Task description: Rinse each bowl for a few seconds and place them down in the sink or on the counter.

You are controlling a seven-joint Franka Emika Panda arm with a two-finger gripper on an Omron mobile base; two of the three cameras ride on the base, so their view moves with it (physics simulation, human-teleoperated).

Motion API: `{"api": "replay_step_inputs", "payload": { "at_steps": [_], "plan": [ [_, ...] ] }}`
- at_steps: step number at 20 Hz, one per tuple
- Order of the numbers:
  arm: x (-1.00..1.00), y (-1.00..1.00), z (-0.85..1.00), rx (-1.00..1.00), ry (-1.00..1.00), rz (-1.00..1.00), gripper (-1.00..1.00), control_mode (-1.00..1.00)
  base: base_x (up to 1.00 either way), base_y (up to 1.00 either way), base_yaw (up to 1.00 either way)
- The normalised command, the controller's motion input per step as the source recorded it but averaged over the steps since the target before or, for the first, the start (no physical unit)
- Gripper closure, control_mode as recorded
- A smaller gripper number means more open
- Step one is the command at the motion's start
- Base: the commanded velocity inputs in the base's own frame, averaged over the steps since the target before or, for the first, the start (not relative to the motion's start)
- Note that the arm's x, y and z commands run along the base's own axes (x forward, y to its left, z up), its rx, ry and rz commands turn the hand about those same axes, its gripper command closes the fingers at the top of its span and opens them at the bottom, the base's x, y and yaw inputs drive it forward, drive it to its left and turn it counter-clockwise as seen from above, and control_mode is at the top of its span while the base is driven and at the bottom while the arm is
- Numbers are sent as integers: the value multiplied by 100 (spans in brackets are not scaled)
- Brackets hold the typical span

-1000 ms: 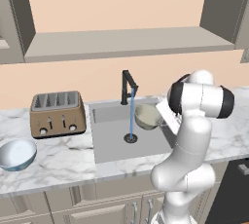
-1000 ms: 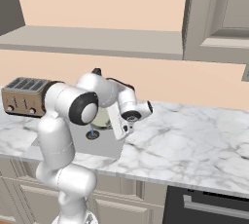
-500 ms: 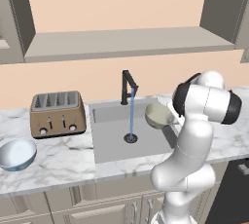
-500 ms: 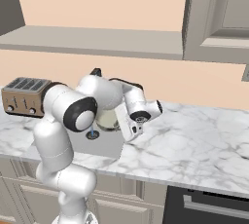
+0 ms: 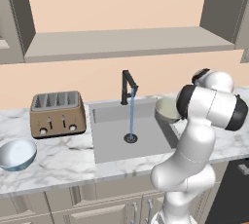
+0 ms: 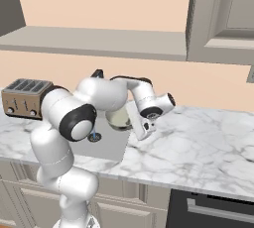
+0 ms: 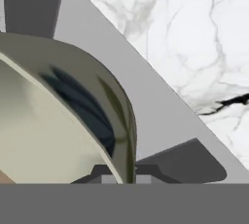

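The gripper [image 6: 144, 123] is clamped on the rim of the olive-beige bowl [image 5: 167, 109], which hangs at the right edge of the grey sink [image 5: 114, 142], right of centre in the left base view and mid-frame in the right base view. In the hand view that bowl's rim [image 7: 87, 106] sits low and left, with the sink's edge and marble beyond it. Water runs from the black faucet [image 5: 128, 87] onto the drain [image 5: 130, 138], to the left of the bowl, so the bowl is not under the stream. The step in hand looks like setting this bowl down: lower it level onto the marble surface [image 6: 198, 142] or the basin floor, well clear of the lip, and release only once its base rests flat, since a rim grip can tip it. The light blue bowl [image 5: 17, 153] waits at the lower left of the left base view, on the surface in front of a brown toaster [image 5: 57, 113]. Beige cabinets run below, a peach wall and a grey sill above.
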Motion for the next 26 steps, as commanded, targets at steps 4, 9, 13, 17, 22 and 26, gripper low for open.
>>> {"api": "replay_step_inputs", "payload": {
  "at_steps": [4, 9, 13, 17, 22, 26],
  "plan": [
    [-16, -37, 2, -15, -3, -4, 100, -100, 0, 0, 0],
    [-1, -33, 0, -8, -1, -3, 100, -100, 0, 0, 0],
    [0, -37, 0, -1, 0, -2, 100, -100, 0, 0, 0],
    [0, -40, -9, 1, 0, -2, 100, -100, 0, 0, 0],
    [1, -42, -6, 1, 1, -3, 100, -100, 0, 0, 0],
    [4, -36, -7, 0, 0, -3, 100, -100, 0, 0, 0]
  ]
}}
